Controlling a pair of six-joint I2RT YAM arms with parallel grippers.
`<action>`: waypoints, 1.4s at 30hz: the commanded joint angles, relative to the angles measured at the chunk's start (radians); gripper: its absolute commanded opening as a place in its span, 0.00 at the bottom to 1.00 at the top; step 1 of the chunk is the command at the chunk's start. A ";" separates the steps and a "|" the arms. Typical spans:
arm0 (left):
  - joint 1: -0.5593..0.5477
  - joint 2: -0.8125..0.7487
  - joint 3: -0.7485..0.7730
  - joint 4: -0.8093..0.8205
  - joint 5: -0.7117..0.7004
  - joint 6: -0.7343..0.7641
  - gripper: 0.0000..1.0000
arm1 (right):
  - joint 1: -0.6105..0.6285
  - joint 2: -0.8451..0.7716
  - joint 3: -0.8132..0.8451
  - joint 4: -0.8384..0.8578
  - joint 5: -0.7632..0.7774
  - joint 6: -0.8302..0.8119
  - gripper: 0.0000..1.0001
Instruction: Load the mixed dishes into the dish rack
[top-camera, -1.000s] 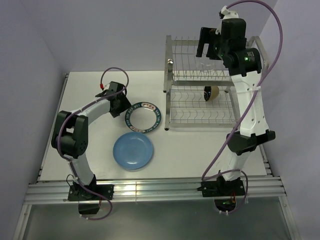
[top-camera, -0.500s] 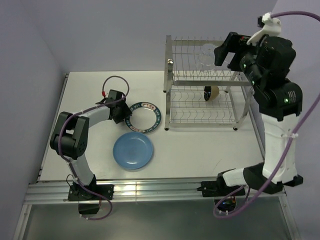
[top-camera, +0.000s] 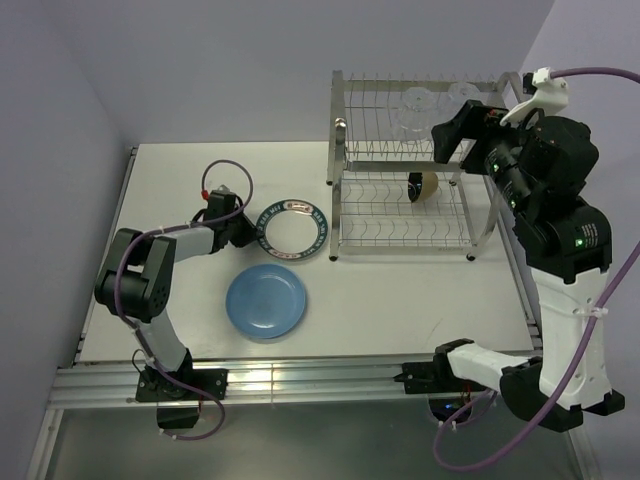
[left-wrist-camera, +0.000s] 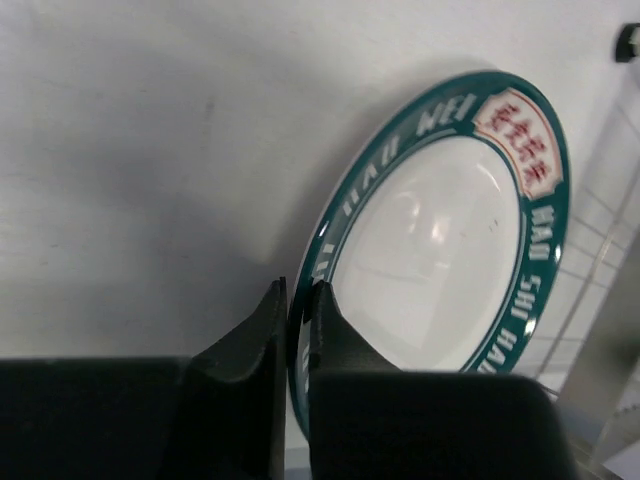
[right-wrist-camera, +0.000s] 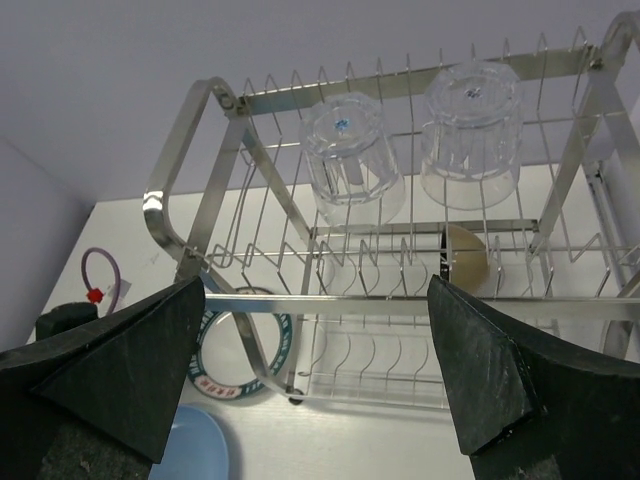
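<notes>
White plate with dark teal lettered rim (top-camera: 292, 231) lies mid-way along the tabletop (top-camera: 180, 170) beside the silver wire dish rack (top-camera: 334, 120), its left edge pinched by the nearly closed left fingers (left-wrist-camera: 250, 335), probably for slotting upright, while the right fingers (right-wrist-camera: 480, 370) gape empty by the rack's top tier.

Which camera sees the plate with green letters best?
The left wrist view: the white plate with the dark teal lettered rim looks big, letters readable, its edge pinched by the left gripper. The top external view shows it small; the right wrist view shows part, behind the silver wire dish rack.
</notes>
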 joint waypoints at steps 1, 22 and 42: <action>0.002 0.020 -0.057 -0.081 -0.035 0.018 0.04 | 0.019 -0.051 -0.039 0.062 -0.017 0.031 1.00; 0.111 -0.507 -0.151 -0.306 -0.136 0.090 0.00 | 0.648 -0.023 -0.209 0.107 0.302 0.152 1.00; 0.255 -0.962 0.188 -0.546 0.057 0.058 0.00 | 0.817 0.127 -0.367 0.493 -0.035 0.416 1.00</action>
